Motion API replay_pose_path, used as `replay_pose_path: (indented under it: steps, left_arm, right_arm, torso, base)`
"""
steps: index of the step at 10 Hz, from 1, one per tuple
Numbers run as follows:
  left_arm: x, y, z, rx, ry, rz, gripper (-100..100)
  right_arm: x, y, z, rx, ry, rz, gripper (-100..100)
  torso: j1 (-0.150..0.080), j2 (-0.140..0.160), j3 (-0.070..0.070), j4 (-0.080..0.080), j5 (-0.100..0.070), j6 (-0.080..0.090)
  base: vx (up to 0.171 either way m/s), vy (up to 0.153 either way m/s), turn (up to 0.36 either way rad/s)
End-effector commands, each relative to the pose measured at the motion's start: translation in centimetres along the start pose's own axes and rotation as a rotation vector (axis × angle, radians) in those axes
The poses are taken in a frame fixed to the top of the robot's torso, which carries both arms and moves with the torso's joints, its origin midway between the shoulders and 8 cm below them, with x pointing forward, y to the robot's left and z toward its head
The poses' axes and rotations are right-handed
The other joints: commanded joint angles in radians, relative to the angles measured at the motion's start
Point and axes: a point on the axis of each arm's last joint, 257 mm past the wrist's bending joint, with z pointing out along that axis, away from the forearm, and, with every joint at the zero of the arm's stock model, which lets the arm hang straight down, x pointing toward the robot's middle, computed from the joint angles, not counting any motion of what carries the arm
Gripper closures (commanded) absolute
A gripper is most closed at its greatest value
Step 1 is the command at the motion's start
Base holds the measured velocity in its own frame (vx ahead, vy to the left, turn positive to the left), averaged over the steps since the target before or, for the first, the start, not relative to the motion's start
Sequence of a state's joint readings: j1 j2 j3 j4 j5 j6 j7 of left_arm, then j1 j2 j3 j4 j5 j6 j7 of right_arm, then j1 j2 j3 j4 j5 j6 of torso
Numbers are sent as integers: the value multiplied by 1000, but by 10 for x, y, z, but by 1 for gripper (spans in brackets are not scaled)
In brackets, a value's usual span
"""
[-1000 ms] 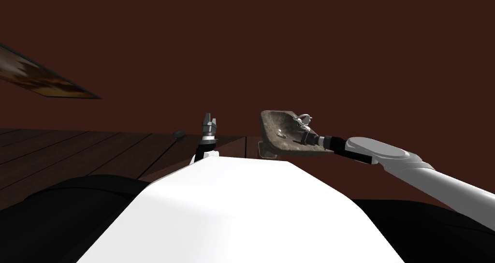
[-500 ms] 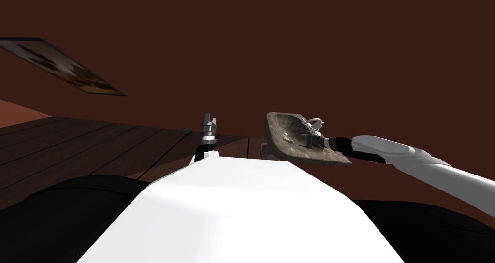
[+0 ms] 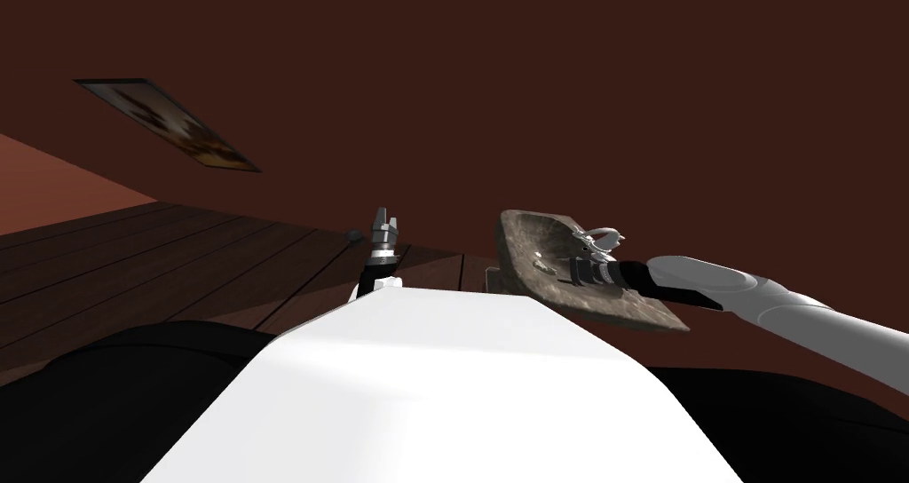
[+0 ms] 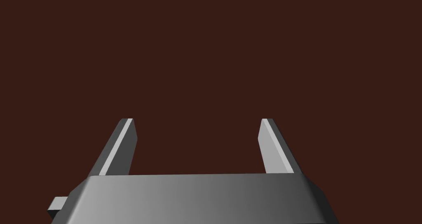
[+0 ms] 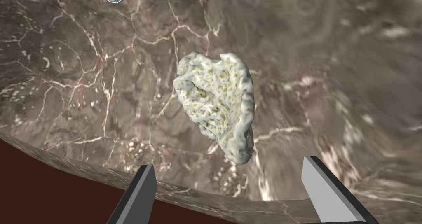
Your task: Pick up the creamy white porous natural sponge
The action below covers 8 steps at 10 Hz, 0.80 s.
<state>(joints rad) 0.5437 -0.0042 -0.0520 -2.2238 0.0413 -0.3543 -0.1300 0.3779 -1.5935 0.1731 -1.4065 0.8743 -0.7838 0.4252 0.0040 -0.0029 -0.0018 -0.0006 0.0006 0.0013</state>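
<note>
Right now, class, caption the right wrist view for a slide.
Open right gripper short of a creamy porous sponge in a brown marbled sink.

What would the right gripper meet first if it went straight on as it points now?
Most likely the creamy porous sponge, lying in the brown marble basin, straight ahead of the open right gripper. Depth is unclear; the basin floor lies behind it.

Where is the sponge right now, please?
In the right wrist view, the sponge lies in the brown marbled basin on my right, just beyond the open right gripper.

One sponge [image 5: 214,106], one marbled basin [image 5: 329,69], one picture [image 3: 169,124].
</note>
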Motion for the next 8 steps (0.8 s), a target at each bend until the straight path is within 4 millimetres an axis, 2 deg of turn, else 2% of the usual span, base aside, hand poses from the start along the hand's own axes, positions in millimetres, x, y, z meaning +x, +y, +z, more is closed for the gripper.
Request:
replay_pose_path:
  steps: [1,2,3,4,5,8]
  left_arm:
    - [0,0,0,0,0,0,0]
    - [0,0,0,0,0,0,0]
    - [0,0,0,0,0,0,0]
    - [0,0,0,0,0,0,0]
    - [0,0,0,0,0,0,0]
    - [0,0,0,0,0,0,0]
  right_arm:
    - [0,0,0,0,0,0,0]
    - [7,9,8,6,2,11,-100]
    - [11,15,14,9,4,19,-100]
    - [9,12,11,6,2,15,-100]
    - [10,12,11,7,3,15,100]
    - [10,12,11,8,3,15,100]
  torso:
    - [0,0,0,0,0,0]
    - [-2,2,1,0,-1,0]
    - [-2,1,1,0,-1,0]
    - [-2,0,0,0,-1,0]
    - [-2,1,1,0,-1,0]
    - [-3,2,1,0,-1,0]
  base:
    - [6,6,-6]
    - [29,7,88]
    - [43,11,113]
    - [19,4,19]
    - [0,0,0]
    - [-1,0,-4]
